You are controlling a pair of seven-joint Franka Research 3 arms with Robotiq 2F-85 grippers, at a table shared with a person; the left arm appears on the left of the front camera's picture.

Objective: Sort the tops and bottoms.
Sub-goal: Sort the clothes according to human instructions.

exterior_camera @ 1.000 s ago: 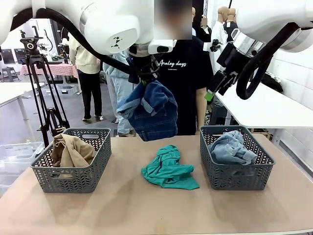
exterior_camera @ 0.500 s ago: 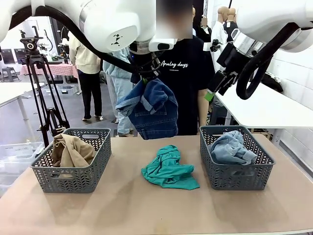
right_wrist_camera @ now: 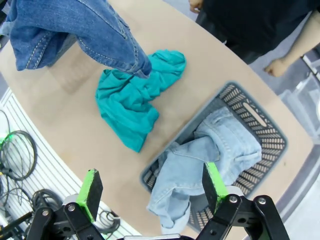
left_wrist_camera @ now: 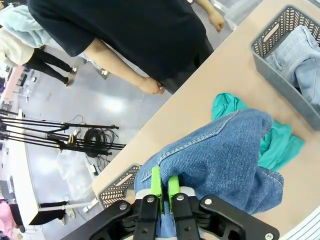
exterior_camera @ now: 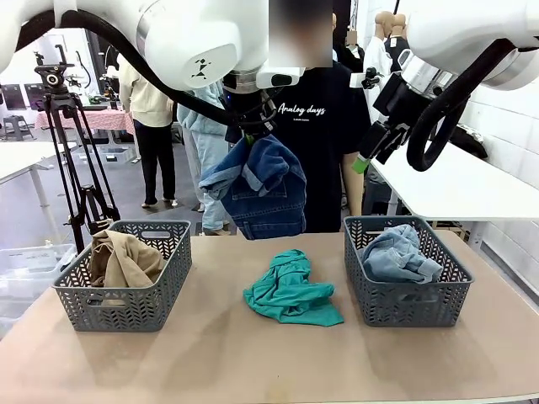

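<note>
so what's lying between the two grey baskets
In the front view, the teal tee lies crumpled on the table between the left basket and right basket; the denim shorts hang higher up from the left claw.

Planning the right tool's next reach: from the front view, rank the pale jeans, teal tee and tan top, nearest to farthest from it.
1. Pale jeans, in the right basket, below the right tool.
2. Teal tee, on the table, in the middle.
3. Tan top, in the left basket, at the far left.
</note>
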